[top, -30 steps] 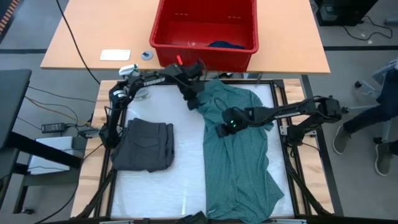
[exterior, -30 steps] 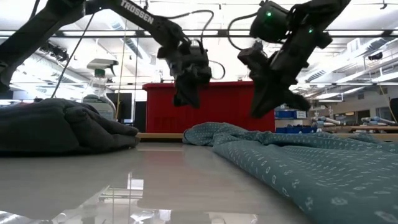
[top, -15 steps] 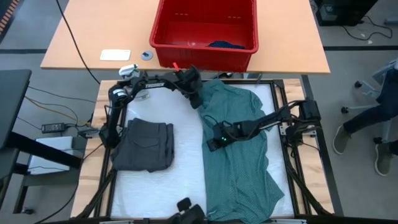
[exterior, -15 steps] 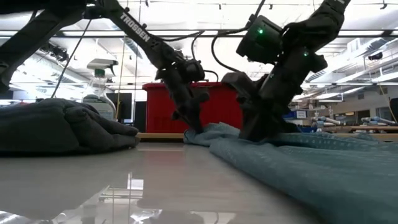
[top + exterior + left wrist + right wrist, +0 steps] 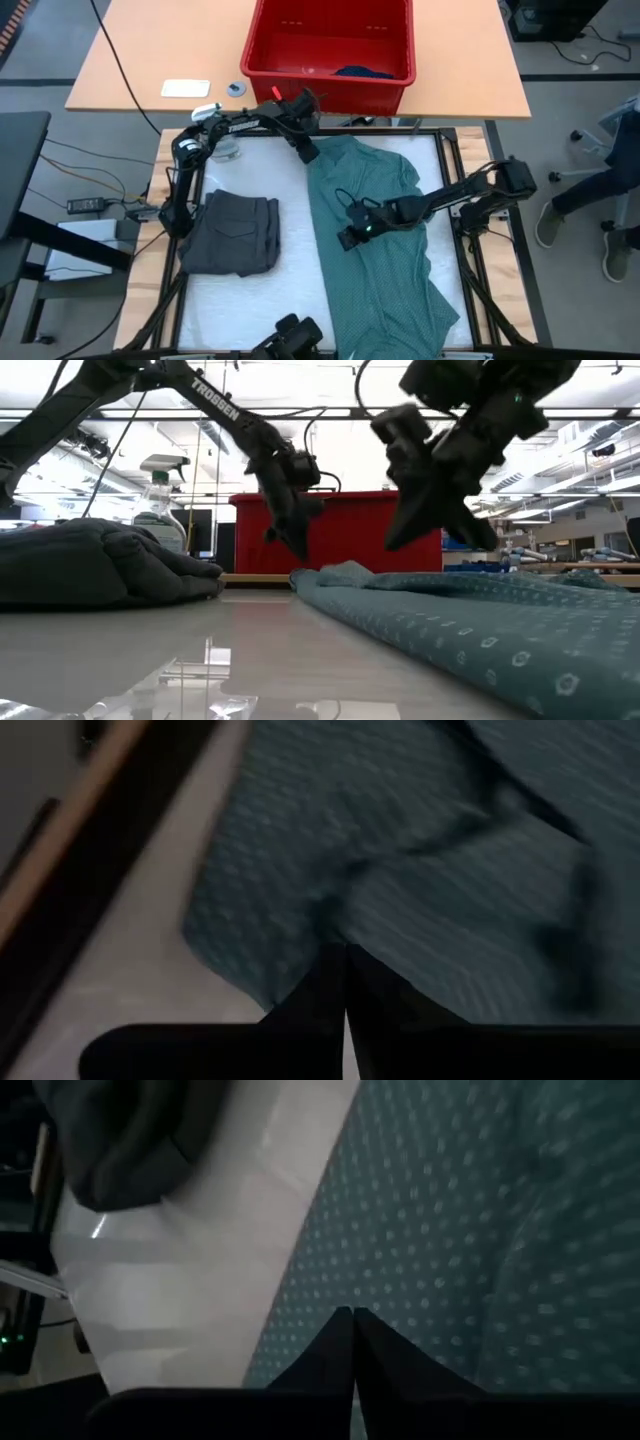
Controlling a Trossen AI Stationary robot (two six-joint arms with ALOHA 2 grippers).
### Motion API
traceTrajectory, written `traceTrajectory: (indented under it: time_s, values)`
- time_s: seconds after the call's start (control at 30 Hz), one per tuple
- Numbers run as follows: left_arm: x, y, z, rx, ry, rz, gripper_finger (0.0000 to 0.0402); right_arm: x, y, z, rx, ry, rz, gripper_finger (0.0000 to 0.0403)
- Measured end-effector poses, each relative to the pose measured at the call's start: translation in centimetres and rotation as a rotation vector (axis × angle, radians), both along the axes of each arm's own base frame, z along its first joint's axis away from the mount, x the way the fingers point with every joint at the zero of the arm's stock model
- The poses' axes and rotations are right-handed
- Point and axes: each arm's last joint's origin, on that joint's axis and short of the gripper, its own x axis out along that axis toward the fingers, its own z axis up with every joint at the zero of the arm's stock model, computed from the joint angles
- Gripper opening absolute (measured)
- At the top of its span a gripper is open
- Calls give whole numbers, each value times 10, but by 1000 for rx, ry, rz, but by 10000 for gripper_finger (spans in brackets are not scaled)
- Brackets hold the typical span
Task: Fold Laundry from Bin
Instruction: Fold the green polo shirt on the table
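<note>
Both claws clenched (lifted) over teal shirt (image 5: 375, 250): left claw (image 5: 306, 152) at collar edge; right claw (image 5: 347, 239) mid-shirt.

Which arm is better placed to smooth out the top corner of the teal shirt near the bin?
Left. The left gripper hangs at the teal shirt corner near the bin.

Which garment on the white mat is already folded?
The dark grey piece, a compact rectangle on the mat's left side. The teal-green dotted T-shirt lies spread out beside it.
</note>
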Motion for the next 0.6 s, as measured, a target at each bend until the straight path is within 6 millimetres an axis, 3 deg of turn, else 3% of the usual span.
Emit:
traceTrajectory:
  time_s: [0.17, 0.47, 0.6]
  values:
    - [14, -29, 14, -108, 2, -123, 11, -15, 6, 13, -10, 52, -12, 12]
    - [44, -108, -2, -212, 61, -275, 11, -41, 48, 1, -25, 258, 7, 10]
    - [49, -112, -2, -173, 71, -174, 13, -44, 56, 5, -35, 227, -16, 12]
